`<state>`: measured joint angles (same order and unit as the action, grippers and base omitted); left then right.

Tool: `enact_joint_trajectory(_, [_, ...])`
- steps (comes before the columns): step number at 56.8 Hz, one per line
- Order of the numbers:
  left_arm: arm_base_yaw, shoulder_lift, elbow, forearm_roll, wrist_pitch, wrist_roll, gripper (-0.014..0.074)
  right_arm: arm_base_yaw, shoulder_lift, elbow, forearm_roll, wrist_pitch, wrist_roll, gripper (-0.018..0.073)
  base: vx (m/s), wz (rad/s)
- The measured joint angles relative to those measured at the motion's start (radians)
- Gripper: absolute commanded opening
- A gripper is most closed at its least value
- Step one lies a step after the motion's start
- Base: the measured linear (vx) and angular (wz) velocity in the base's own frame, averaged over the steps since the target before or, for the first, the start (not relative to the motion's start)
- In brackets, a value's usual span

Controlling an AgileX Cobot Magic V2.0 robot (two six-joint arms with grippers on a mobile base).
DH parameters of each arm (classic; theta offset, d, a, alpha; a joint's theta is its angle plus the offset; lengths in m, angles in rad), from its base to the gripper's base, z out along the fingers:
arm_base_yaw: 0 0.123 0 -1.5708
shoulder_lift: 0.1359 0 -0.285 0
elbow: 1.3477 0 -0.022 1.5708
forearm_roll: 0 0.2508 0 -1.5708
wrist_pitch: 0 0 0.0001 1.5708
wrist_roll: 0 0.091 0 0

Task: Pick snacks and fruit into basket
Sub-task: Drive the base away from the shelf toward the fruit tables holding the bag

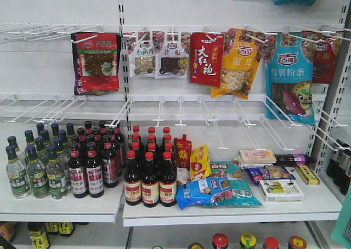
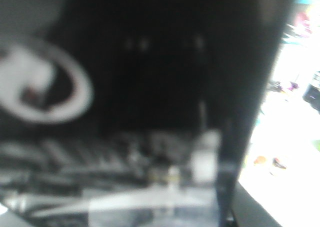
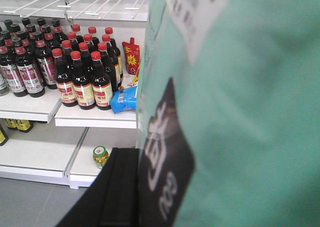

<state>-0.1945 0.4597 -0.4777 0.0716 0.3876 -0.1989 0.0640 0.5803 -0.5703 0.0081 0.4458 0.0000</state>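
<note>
red pouch (image 1: pixel 207 58) "大红袍", teal pouch (image 1: pixel 289 76) "红薯粉条"

The shelves (image 1: pixel 230 216) are faced straight on by the front view, from a middle distance. The left wrist view is blocked by a very near dark surface (image 2: pixel 150 87). The right wrist view is half covered by a close teal pouch (image 3: pixel 250 112); the red-capped bottles (image 1: pixel 149 175) (image 3: pixel 82 79) are shared with the front view.

A package close to the left wrist camera (image 2: pixel 165 77) is blurred black, with a pale ring (image 2: pixel 82 94) at nine o'clock. At six o'clock lie its grey-white print and shiny wrapping.
</note>
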Motion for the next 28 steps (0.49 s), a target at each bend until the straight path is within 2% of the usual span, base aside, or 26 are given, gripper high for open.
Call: enact_joint_trajectory(28, [0.000, 0.000, 0.000, 0.000, 0.000, 0.000, -0.0003, 0.000, 0.000, 0.000, 0.000, 0.001, 0.000, 0.0000, -0.29, -0.09])
